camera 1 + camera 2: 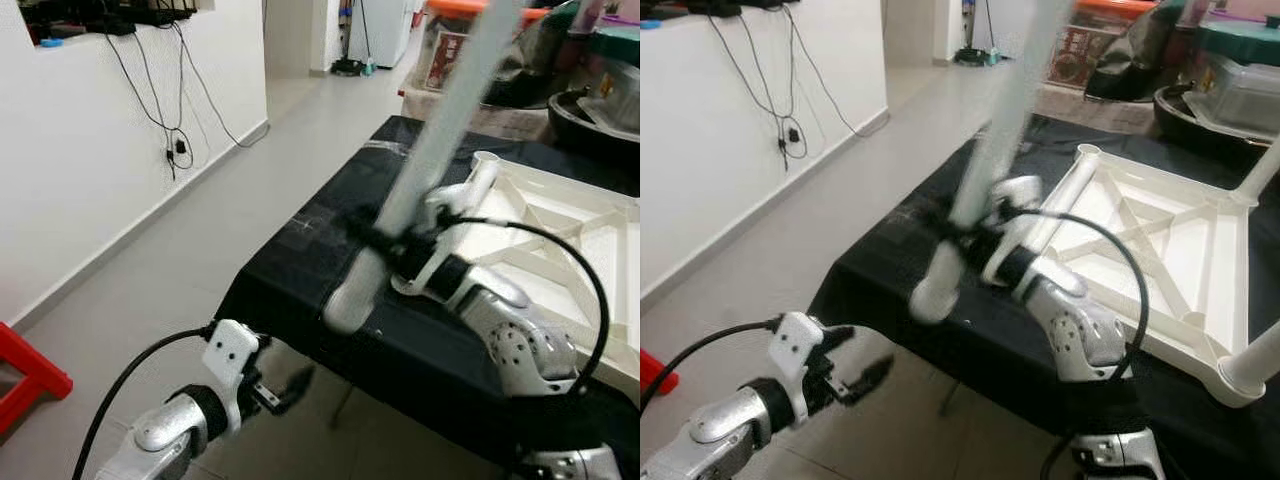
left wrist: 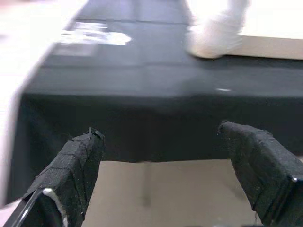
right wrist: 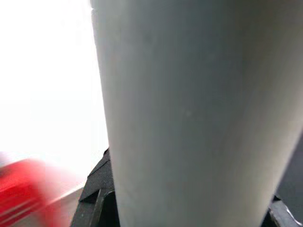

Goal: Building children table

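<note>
My right gripper (image 1: 385, 240) is shut on a long pale grey table leg (image 1: 440, 130), which it holds tilted above a black-covered table (image 1: 300, 260). The leg's rounded lower end hangs near the table's front edge. Close up in the right wrist view, the leg (image 3: 199, 113) sits between the black fingers. A white children's tabletop (image 1: 1160, 240) lies upside down on the black cloth, with an empty corner socket (image 1: 1087, 155) beside the gripper. My left gripper (image 1: 290, 385) is low in front of the table edge, its fingers (image 2: 80, 156) apart and holding nothing.
Two other corners of the tabletop carry legs (image 1: 1250, 370). Boxes and a dark basin (image 1: 590, 110) crowd the back right. A red stool (image 1: 25, 375) stands at the left, and cables (image 1: 175, 150) hang on the white wall. Grey floor stretches to the left.
</note>
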Controlling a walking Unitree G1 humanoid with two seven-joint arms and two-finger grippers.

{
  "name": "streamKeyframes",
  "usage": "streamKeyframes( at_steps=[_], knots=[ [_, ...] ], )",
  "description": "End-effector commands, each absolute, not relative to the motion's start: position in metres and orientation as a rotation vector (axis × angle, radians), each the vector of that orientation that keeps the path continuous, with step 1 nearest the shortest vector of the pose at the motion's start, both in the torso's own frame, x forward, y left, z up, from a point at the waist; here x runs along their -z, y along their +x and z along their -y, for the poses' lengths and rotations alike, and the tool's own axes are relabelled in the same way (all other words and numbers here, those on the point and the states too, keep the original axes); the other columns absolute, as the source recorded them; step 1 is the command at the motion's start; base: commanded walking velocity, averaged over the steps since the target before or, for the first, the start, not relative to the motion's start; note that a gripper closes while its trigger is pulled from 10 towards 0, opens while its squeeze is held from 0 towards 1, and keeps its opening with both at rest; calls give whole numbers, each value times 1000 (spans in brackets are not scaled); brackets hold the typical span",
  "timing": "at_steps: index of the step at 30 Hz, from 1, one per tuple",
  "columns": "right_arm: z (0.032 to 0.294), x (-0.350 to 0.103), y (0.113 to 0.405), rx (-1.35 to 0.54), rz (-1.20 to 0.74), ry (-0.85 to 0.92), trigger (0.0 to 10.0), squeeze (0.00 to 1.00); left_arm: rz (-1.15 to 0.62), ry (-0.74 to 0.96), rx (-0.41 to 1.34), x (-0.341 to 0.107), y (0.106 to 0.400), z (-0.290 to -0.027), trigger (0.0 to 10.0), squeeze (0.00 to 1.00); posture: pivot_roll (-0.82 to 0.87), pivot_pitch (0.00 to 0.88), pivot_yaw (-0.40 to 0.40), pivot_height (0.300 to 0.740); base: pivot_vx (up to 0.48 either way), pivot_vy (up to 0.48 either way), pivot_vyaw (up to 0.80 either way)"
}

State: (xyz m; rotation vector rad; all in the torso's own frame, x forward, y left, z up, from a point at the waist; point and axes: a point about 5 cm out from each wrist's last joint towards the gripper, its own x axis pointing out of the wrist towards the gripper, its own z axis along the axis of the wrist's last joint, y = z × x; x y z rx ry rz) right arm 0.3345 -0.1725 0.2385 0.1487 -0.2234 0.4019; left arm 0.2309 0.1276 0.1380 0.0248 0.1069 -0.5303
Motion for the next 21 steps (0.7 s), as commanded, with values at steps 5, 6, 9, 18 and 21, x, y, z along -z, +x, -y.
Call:
streamKeyframes(
  at_steps=[5, 6, 9, 18, 21],
  knots=[
    [174, -243, 331, -157, 320, 88, 10000, 0, -51, 15, 356, -142, 236, -130, 10000, 0, 87, 28, -48, 740, 0, 0, 0],
    [167, -241, 330, -162, 322, 87, 10000, 0, -26, 19, 324, -144, 238, -130, 10000, 0, 90, 25, -52, 740, 0, 0, 0],
    [154, -236, 327, -190, 326, 74, 10000, 0, 7, 25, 274, -147, 240, -130, 10000, 0, 89, 17, -54, 740, 111, 0, 0],
    [137, -234, 331, -183, 363, 81, 10000, 0, 26, 41, 221, -145, 244, -130, 10000, 0, 85, 6, -54, 740, 401, 0, 0],
    [140, -235, 334, -167, 370, 80, 10000, 0, 34, 38, 219, -144, 247, -127, 10000, 0, 76, 0, -52, 740, 421, -80, 0]
  ],
)
